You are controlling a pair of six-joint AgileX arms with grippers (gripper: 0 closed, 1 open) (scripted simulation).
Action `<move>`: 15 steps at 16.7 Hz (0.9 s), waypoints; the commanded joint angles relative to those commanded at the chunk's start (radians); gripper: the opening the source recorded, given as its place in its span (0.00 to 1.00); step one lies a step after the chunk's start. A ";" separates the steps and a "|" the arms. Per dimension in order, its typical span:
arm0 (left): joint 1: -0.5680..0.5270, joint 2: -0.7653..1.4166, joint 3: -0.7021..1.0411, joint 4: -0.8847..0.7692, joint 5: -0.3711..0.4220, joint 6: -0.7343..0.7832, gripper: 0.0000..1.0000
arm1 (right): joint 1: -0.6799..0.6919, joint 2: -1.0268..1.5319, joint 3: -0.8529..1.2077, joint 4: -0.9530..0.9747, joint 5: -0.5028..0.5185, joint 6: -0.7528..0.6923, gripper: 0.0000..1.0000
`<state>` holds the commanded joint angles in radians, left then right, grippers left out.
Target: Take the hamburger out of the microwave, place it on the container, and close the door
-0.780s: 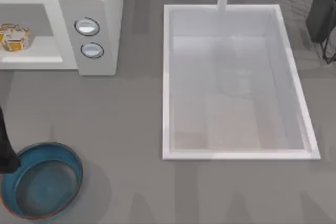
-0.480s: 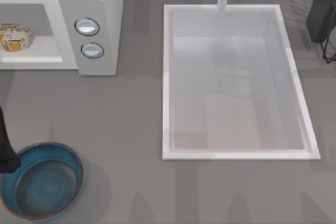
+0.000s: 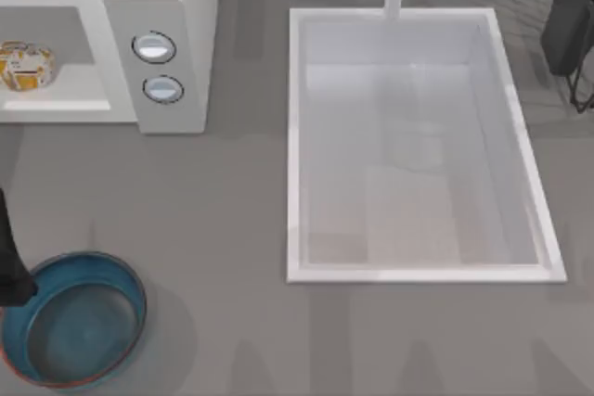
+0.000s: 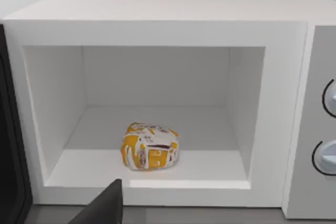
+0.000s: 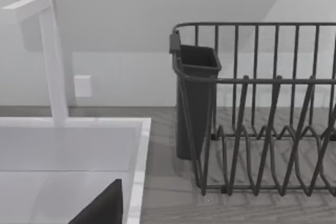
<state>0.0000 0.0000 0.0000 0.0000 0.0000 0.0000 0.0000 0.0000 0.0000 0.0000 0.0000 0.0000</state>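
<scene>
White-and-orange wrapped hamburger, inside microwave

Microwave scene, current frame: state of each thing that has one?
Microwave: cavity exposed, door swung open.
Door: open, seen as a dark edge beside the cavity.
Hamburger: wrapped, resting on the cavity floor near its front.
Container: upright on the table, nothing in it.
Sink: nothing in the basin.
Dish rack: no dishes in it.
Left arm: at the container's left rim.

One hamburger, one microwave, two knobs, one container, one sink
</scene>
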 joint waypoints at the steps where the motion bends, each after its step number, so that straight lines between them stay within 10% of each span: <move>1: 0.000 0.000 0.000 0.000 0.000 0.000 1.00 | 0.000 0.000 0.000 0.000 0.000 0.000 1.00; 15: 0.007 0.102 0.051 0.056 0.008 0.003 1.00 | 0.000 0.000 0.000 0.000 0.000 0.000 1.00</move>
<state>0.0067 0.1021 0.0510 0.0563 0.0085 0.0033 0.0000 0.0000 0.0000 0.0000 0.0000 0.0000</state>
